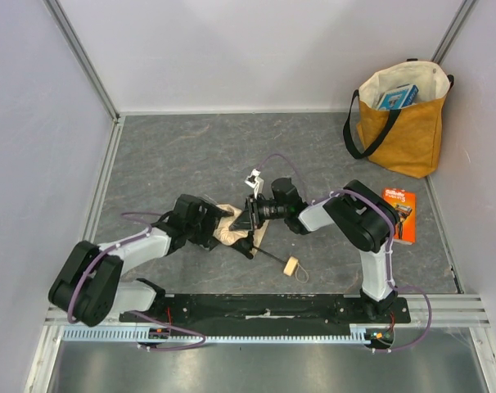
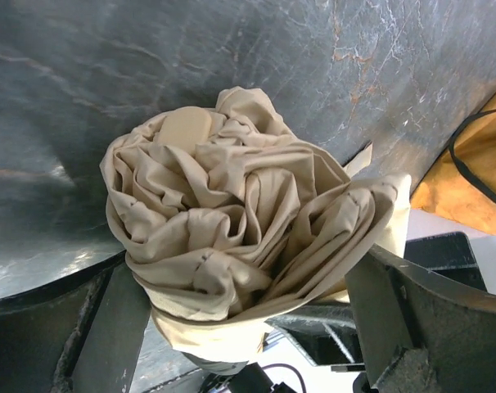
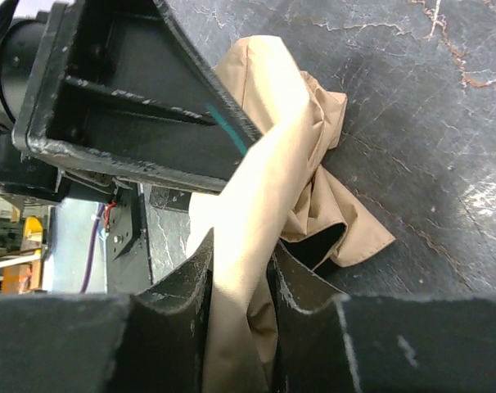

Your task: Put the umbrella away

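The umbrella [image 1: 230, 231] lies mid-table between my two grippers, its beige fabric bunched. Its thin black shaft [image 1: 270, 255] runs toward the near right and ends in a small wooden knob [image 1: 291, 266] with a cord loop. My left gripper [image 1: 211, 225] stands open, its wide-spread jaws on either side of the crumpled fabric bundle [image 2: 223, 196]. My right gripper [image 1: 250, 214] comes in from the right and is shut on a folded strip of the umbrella's fabric [image 3: 264, 155], pinched between its two fingers [image 3: 182, 311]. The left gripper's black finger [image 3: 133, 98] rests against the same fabric just beyond.
A mustard-yellow tote bag [image 1: 399, 123] with black straps stands open at the back right, a blue box [image 1: 396, 97] inside it. An orange pack [image 1: 400, 214] lies flat by the right wall. Walls close in the table on three sides.
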